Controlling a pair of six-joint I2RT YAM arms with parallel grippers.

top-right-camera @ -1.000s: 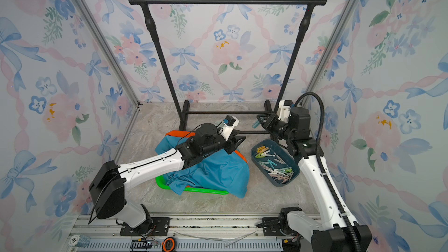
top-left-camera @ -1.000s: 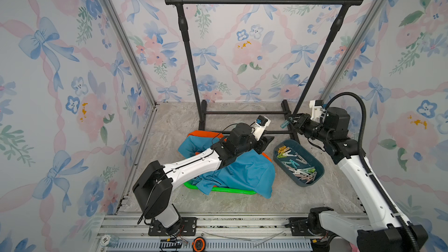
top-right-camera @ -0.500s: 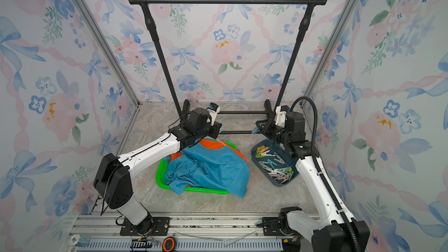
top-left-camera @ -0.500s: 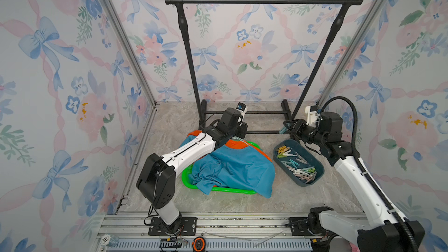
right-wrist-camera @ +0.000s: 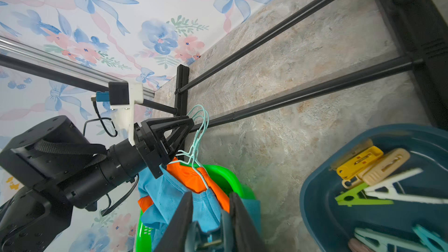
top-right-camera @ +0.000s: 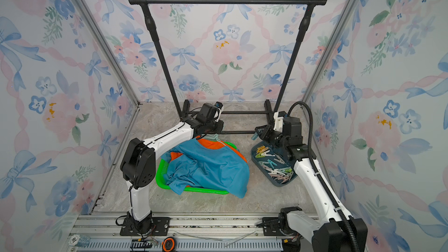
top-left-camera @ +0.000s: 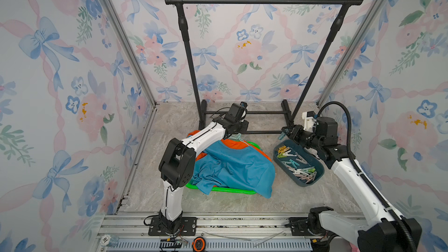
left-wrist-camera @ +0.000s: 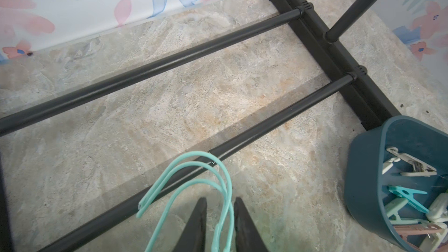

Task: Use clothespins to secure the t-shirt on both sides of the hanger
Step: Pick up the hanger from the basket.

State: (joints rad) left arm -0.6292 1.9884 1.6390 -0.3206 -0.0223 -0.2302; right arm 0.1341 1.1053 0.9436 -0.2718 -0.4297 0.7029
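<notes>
A blue t-shirt lies crumpled over an orange one in a green basket. Thin teal hanger hooks stick out of the collars towards the rack's base. My left gripper is part open around the hanger necks, which run between its black fingers. My right gripper is shut on a grey-blue clothespin. It hovers at the far end of the bin, right of the hangers. More clothespins in pale mixed colours lie in the bin.
The dark teal bin stands on the marble floor right of the basket. The black clothes rack stands at the back, its two floor bars just beyond the hanger hooks. Flowered walls close in three sides.
My left arm swung from above the shirt back to the collar end and its jaws narrowed around the hanger necks, not yet shut. The right gripper, still holding its clothespin, dropped a little towards the bin.
</notes>
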